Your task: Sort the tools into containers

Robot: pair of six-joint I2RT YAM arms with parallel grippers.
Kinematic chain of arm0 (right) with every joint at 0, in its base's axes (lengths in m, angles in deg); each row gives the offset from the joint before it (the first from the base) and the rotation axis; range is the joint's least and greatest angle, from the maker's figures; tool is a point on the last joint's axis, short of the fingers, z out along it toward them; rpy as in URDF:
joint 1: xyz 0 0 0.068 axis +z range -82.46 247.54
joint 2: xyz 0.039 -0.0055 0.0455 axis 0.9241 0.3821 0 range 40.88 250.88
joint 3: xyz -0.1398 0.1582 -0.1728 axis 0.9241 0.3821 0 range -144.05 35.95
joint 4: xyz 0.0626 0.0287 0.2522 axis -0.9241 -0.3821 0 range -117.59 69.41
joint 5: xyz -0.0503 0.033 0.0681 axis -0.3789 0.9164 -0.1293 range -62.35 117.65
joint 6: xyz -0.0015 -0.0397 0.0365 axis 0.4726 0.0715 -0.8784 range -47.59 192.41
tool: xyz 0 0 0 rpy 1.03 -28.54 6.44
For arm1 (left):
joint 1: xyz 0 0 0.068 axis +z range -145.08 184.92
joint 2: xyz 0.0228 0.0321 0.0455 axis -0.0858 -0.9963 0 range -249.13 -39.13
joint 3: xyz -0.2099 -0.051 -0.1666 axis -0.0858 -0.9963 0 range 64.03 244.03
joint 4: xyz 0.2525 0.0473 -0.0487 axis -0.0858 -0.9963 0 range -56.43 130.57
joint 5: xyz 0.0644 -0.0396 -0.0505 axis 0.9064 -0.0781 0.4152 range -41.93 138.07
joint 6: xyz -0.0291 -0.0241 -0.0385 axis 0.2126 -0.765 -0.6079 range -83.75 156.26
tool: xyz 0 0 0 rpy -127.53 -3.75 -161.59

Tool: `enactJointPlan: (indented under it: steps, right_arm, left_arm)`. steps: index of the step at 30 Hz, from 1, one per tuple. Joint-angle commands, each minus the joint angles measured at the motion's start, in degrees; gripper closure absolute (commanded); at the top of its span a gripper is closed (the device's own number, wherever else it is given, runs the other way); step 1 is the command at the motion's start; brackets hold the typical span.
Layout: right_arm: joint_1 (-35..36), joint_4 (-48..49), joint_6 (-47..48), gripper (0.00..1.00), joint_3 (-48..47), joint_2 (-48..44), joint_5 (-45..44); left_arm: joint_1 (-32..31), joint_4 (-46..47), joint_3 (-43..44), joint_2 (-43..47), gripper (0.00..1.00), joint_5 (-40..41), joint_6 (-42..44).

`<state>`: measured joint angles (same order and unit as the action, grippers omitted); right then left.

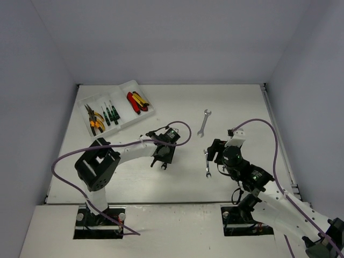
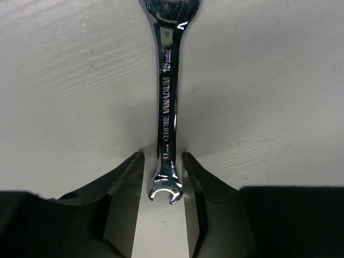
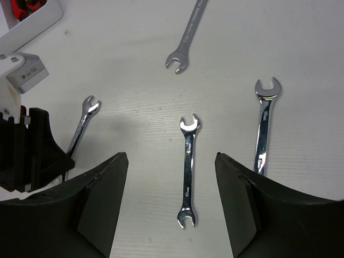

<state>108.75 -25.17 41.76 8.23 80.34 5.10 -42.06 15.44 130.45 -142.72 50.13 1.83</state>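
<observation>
Well off the near right corner of the tray (image 1: 123, 107), a silver wrench (image 2: 167, 107) lies flat on the white table (image 1: 242, 107). Its small open end sits between the fingers (image 2: 126, 177) of the left gripper (image 2: 163, 157). Its long axis runs straight away from the wrist, and the other end leaves that view. The claw is released: a strip of table shows between one finger and the shank, and the other finger at most grazes it. The left arm (image 1: 129, 153) reaches out low from a folded elbow, wrist bent down over the spot. Farther from the tray, the right gripper (image 3: 171, 156) hovers, jaws spread wide and empty, over a short wrench (image 3: 187, 172). A long wrench (image 3: 263, 129) lies just beside that one, roughly parallel. A fourth wrench (image 1: 204, 123) lies alone, well to the tray's right. Inside the tray, pliers (image 1: 94, 119) lie farthest from these wrenches, screwdrivers (image 1: 110, 114) next, and knives (image 1: 137, 102) nearest.
</observation>
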Motion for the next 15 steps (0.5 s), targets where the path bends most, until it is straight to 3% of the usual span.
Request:
enactJointPlan:
  steps: [1, 9, 15]
  right_arm:
    - [-0.34, 2.07, -0.72, 0.37, -0.84, 1.19, -3.02]
    - [-0.26, 1.94, -0.99, 0.37, -0.05, -1.14, -2.06]
    - [-0.28, 1.96, -1.01, 0.37, 0.11, -1.80, -1.99]
  left_arm:
    - [0.27, -8.14, 3.37, -0.35, 0.67, -0.30, 2.74]
    - [1.55, -11.26, 12.51, -6.63, 0.67, -2.06, 6.12]
    - [3.71, -11.44, 13.76, -8.62, 0.67, -4.51, 6.85]
